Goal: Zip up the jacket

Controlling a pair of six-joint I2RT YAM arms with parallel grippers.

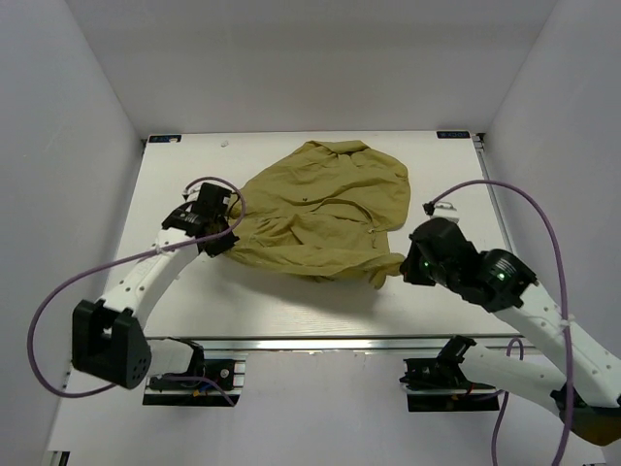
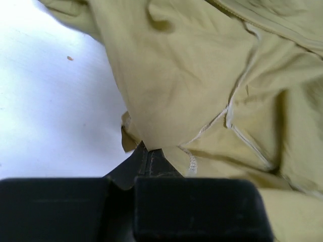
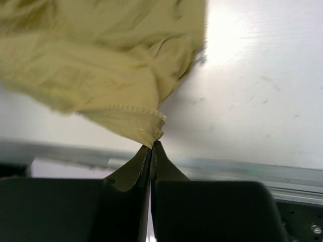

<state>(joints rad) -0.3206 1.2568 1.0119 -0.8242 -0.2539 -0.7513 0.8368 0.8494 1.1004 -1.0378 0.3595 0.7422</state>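
Two grippers, both clenched on the jacket (image 1: pixel 320 218).

Position of jacket: lies rumpled on the white table (image 1: pixel 194 301), in the middle and far half, collar end toward the back wall, lower edge toward the arms. Olive-yellow thin fabric, many folds. A small dark dot shows on the chest area in the top view, too small to tell what it is.

Left gripper (image 1: pixel 221 243): at the jacket's left edge. Left wrist view shows the left gripper (image 2: pixel 146 151) with its jaws pressed together and a fold of the jacket (image 2: pixel 202 75) pinched at the tips. Pale stitched seams (image 2: pixel 237 101) run across the cloth just beyond the grip. Bare table (image 2: pixel 50 111) lies to the left of the fabric.

Right gripper (image 1: pixel 406 264): at the jacket's near right corner. Right wrist view shows the right gripper (image 3: pixel 152 146) with its jaws shut on a pointed corner of the jacket (image 3: pixel 91 60). A toothed edge strip (image 3: pixel 131 112), which looks like zipper tape, runs into the pinch. That corner hangs raised off the table (image 3: pixel 252 75), and the aluminium rail (image 3: pixel 227 166) at the table's near edge sits below it.

Writing: two small dark tags (image 1: pixel 451 133) at the far table corners, too small to read.

Purple cables (image 1: pixel 39 320) loop from both arms.
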